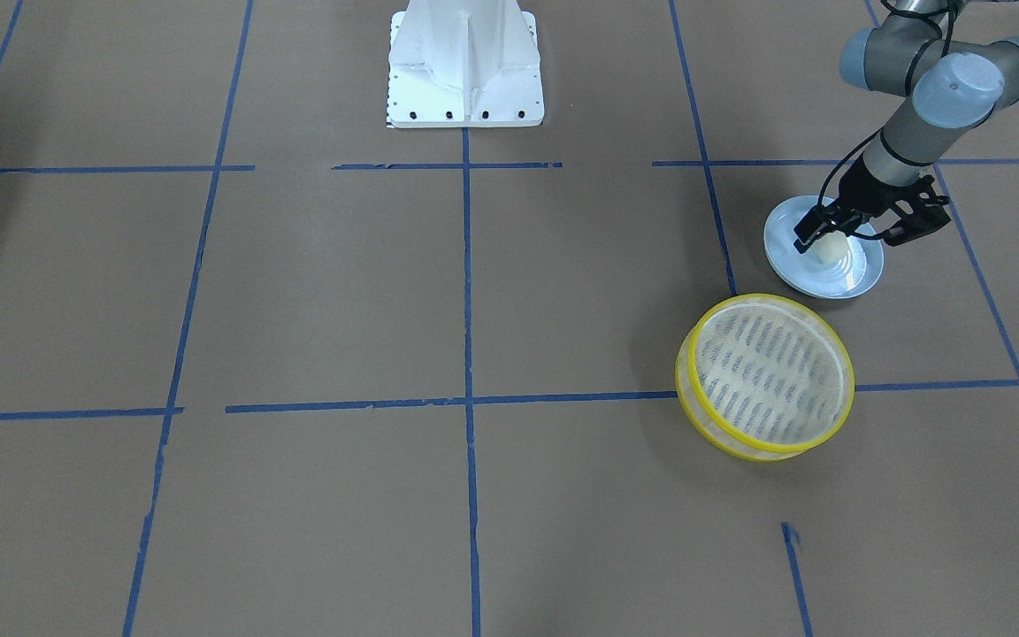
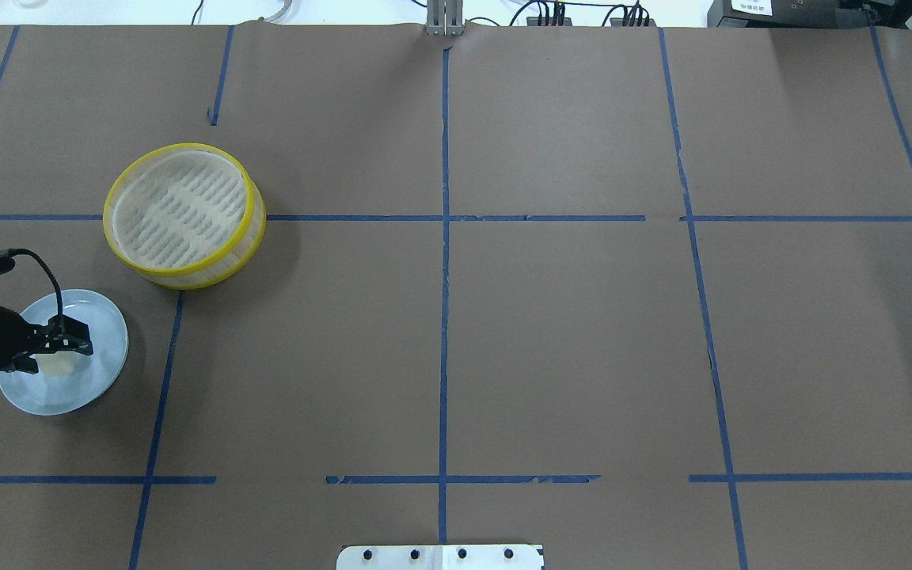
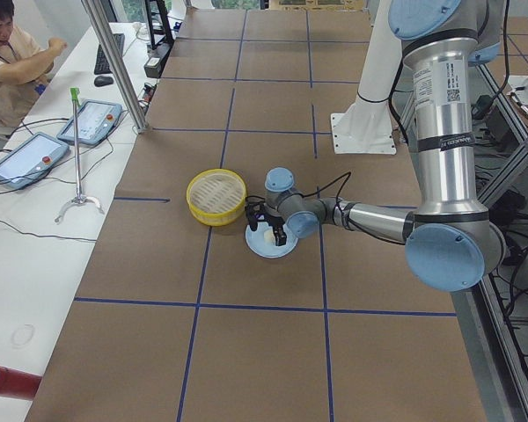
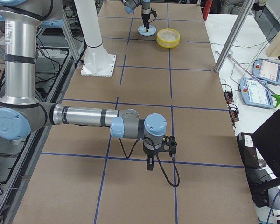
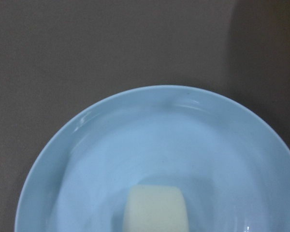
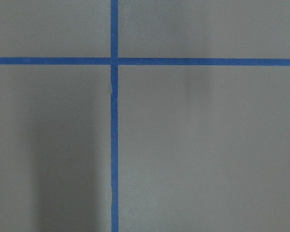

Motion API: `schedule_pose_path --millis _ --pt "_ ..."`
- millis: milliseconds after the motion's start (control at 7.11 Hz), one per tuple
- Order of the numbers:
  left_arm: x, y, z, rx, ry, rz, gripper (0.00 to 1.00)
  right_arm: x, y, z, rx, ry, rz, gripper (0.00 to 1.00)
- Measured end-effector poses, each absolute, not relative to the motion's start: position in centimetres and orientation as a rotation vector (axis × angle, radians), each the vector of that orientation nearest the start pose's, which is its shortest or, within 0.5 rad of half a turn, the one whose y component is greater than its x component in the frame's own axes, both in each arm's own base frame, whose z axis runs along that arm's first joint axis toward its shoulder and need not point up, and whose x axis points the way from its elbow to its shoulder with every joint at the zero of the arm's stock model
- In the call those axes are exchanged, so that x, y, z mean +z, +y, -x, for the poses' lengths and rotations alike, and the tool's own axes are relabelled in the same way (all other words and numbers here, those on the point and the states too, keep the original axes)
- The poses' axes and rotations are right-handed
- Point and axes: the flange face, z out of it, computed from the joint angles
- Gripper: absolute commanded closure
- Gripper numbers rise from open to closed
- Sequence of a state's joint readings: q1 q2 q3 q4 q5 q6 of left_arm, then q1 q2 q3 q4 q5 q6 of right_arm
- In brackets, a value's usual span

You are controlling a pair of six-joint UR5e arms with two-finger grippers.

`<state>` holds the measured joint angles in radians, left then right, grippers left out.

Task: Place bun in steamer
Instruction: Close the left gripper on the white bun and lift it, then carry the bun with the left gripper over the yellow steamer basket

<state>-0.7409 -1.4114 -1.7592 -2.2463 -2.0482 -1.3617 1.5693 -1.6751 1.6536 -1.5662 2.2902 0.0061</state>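
Observation:
The bun (image 1: 833,253) is a small cream-white lump that lies on a pale blue plate (image 1: 863,276) near the table's left end. My left gripper (image 1: 854,235) hangs low over the plate, open, with its black fingers apart on either side of the bun. In the overhead view the left gripper (image 2: 56,350) covers part of the bun (image 2: 56,365). The left wrist view shows the bun (image 5: 157,209) on the plate (image 5: 159,130). The yellow-rimmed steamer (image 1: 770,376) stands empty beside the plate, also in the overhead view (image 2: 183,210). My right gripper (image 4: 149,163) shows only in the exterior right view, and it is open.
The white robot base (image 1: 465,66) stands at the middle of the robot's side of the table. Blue tape lines cross the brown table paper. A seated operator (image 3: 18,53), tablets and a metal pole stand along the far side.

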Motion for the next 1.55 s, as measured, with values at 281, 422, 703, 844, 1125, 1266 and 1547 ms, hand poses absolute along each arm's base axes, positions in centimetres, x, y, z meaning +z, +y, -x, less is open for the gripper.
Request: schedule_pose_path --millis 281,422,703,844,1125,1266,1547 --pt "57.0 -37.4 -27.8 -0.332 0.832 0.086 0.73 67.0 -44.6 -6.7 0.010 -0.719 0.019 0.00" --pt "56.6 -37.5 -27.6 -0.333 0.838 0.080 0.73 67.0 -44.6 -6.7 0.010 -0.719 0.019 0.00" --pt "53.2 -38.3 -25.8 -0.348 0.894 0.029 0.72 67.0 -44.6 -6.7 0.011 -0.719 0.019 0.00" --pt "50.8 -39.9 -23.6 -0.388 0.935 -0.023 0.72 67.0 -44.6 -6.7 0.010 -0.719 0.019 0.00" --pt "45.6 -44.5 -22.4 -0.424 1.022 -0.125 0.72 67.0 -44.6 -6.7 0.010 -0.719 0.019 0.00" --pt "43.3 -47.7 -24.2 -0.420 1.048 -0.160 0.72 67.0 -44.6 -6.7 0.010 -0.719 0.019 0.00" --pt "40.7 -53.2 -28.6 -0.379 1.004 -0.212 0.72 67.0 -44.6 -6.7 0.010 -0.719 0.019 0.00"
